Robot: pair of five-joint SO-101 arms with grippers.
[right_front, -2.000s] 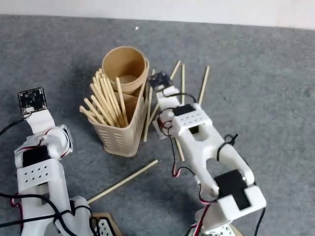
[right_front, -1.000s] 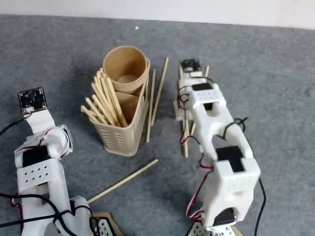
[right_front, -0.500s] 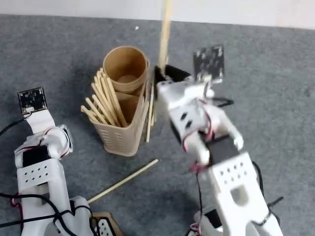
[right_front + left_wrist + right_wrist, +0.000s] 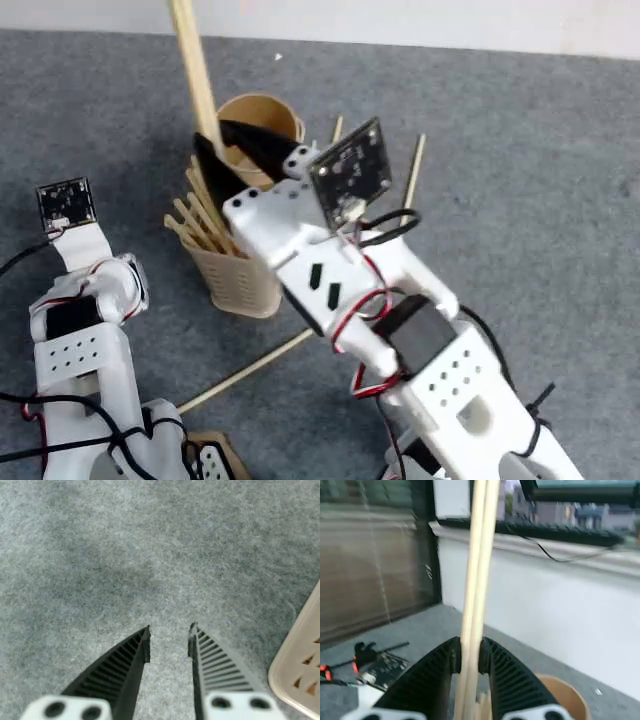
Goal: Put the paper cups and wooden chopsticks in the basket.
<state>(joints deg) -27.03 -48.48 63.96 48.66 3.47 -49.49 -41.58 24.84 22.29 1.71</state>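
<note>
Wood in the air: the held chopsticks (image 4: 477, 555), a pair pressed side by side, stand close to upright, and the right jaws are clenched on them, parted by no more than the thickness of the sticks. From the high view the held chopsticks (image 4: 190, 60) run up past the top edge, and the right jaws sit directly over the basket (image 4: 235, 285), just beside the paper cup (image 4: 262, 112) standing in its far end. A bundle of chopsticks (image 4: 200, 215) already leans out of the basket's near end. One loose chopstick (image 4: 250, 370) lies flat on the worktop (image 4: 560, 150) on the near side of the basket, and two more (image 4: 413, 170) lie beyond the right arm (image 4: 400, 330). Over at the left arm (image 4: 80, 330), the left jaws are spread apart, gripping nothing, hovering above bare grey felt with the basket's corner just beside them. The worktop is covered in grey felt-like cloth. Behind it runs a white wall (image 4: 560, 595), with a slatted blind (image 4: 370, 565) to one side.
</note>
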